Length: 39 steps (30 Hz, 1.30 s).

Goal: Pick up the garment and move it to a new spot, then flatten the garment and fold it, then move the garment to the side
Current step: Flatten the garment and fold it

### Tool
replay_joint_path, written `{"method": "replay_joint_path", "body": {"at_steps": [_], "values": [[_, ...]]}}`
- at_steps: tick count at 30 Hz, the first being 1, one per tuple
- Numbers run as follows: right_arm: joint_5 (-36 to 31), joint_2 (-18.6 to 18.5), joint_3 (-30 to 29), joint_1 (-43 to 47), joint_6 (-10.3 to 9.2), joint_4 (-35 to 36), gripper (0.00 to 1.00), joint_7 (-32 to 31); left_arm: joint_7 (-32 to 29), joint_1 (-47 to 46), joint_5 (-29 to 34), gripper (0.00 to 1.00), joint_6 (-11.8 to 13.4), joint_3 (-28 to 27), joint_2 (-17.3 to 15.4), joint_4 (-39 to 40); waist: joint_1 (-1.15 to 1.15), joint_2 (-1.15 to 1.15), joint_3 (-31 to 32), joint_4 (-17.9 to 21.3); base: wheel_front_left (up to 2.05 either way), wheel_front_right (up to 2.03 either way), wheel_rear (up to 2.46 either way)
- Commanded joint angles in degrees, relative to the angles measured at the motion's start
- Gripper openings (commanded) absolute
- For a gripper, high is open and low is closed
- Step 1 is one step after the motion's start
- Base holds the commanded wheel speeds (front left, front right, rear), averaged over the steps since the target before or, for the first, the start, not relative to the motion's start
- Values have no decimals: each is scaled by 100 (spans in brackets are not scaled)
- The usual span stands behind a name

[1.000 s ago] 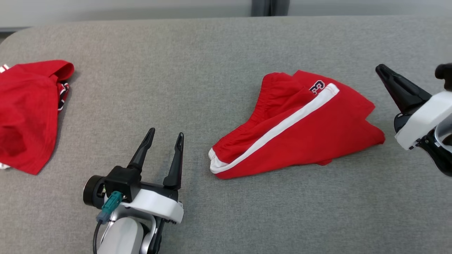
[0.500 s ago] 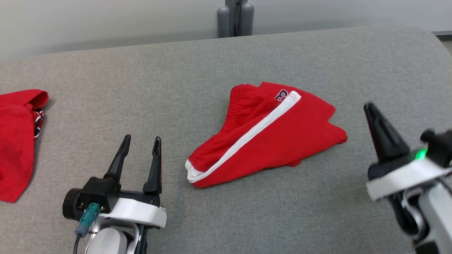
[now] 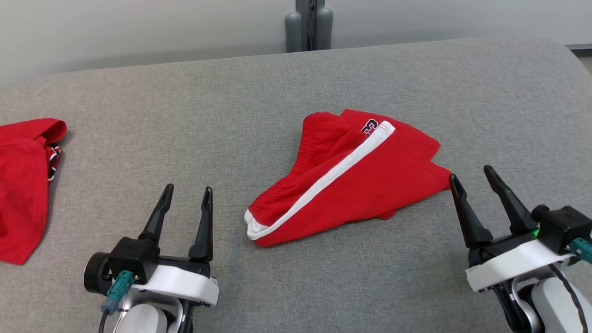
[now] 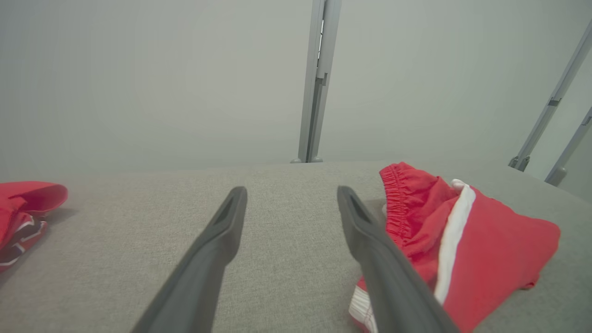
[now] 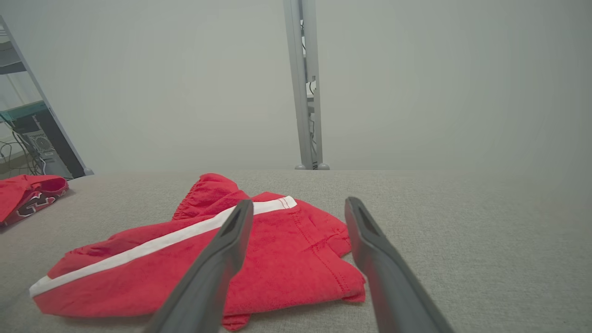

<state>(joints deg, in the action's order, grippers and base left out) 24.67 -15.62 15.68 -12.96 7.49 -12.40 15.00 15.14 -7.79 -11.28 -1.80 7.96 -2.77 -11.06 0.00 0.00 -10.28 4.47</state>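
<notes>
Grey pad (image 3: 231, 115) w/ shorts (image 3: 351, 180) + 2nd garment (image 3: 23, 185).

A grey fabric-covered desk (image 3: 138, 115) stands before a plain pale wall (image 3: 138, 27), a grey metal post (image 3: 309, 23) behind it.

Brightly, evenly lit from above. Faint, short shadows along the near edge of the shorts (image 3: 351, 185). Sharp from the head; from the wrists, hazy far wall (image 4: 138, 83) and posts (image 4: 550, 101) leaning at the edges.

It looked like a lab. A metal post (image 3: 308, 25) stood at twelve o'clock, a computer tower (image 5: 48, 148) with cables (image 5: 10, 153) at nine.
</notes>
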Motion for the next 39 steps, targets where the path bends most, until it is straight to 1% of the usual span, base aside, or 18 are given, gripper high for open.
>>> {"method": "replay_joint_path", "body": {"at_steps": [1, 6, 8, 10, 12, 20, 22, 23, 27, 33, 39], "values": [[32, -57, -16, -46, 1, -23, 100, 27, 0, -16, 2, 100, -18, 14, -22, -29, 0, 0, -10, -35, 0, 0, 0], [128, -186, 56, -116, 1, -86, 100, 27, 0, -58, -17, 100, -18, 77, -21, -104, 0, 0, -89, -109, 0, 0, 0], [274, -298, 176, -238, 1, -197, 100, -120, 0, -94, -12, 100, -23, 96, -22, -125, 0, 0, -147, -132, 0, 0, 0], [472, -497, 424, -451, 2, -233, 100, -402, 0, -135, -17, 100, -33, 124, -22, -168, 0, 0, -233, -165, 0, 0, 0], [852, -684, 565, -709, 0, -243, 100, -682, 0, -205, -7, 100, -61, 160, -23, -198, 0, 0, -335, -209, 0, 0, 0], [2015, -1730, 1364, -2066, 1, -272, 100, -1746, 0, -507, -10, 100, -75, 359, -23, -247, 0, 0, -844, -511, 0, 0, 0], [2355, -1925, 1625, -2358, 1, -262, 100, -1988, 0, -569, -43, 100, -59, 409, -23, -254, 0, 0, -957, -613, 0, 0, 0], [2355, -1925, 1625, -2358, 1, -262, 100, -1988, 0, -569, -43, 100, -59, 409, -23, -254, 0, 0, -957, -613, 0, 0, 0], [3109, -2312, 2109, -2841, 1, -240, 100, -2457, 0, -687, -104, 100, -31, 505, -22, -247, 0, 0, -1138, -812, 0, 0, 0], [3569, -2828, 2794, -3481, 2, -356, 100, -2840, 0, -875, -250, 100, 36, 675, -20, -211, 0, 0, -1343, -1070, 0, 0, 0], [3903, -3189, 3373, -3951, 1, -489, 100, -3179, 0, -975, -371, 100, 109, 826, -21, -181, 0, 0, -1478, -1281, 0, 0, 0]]}}
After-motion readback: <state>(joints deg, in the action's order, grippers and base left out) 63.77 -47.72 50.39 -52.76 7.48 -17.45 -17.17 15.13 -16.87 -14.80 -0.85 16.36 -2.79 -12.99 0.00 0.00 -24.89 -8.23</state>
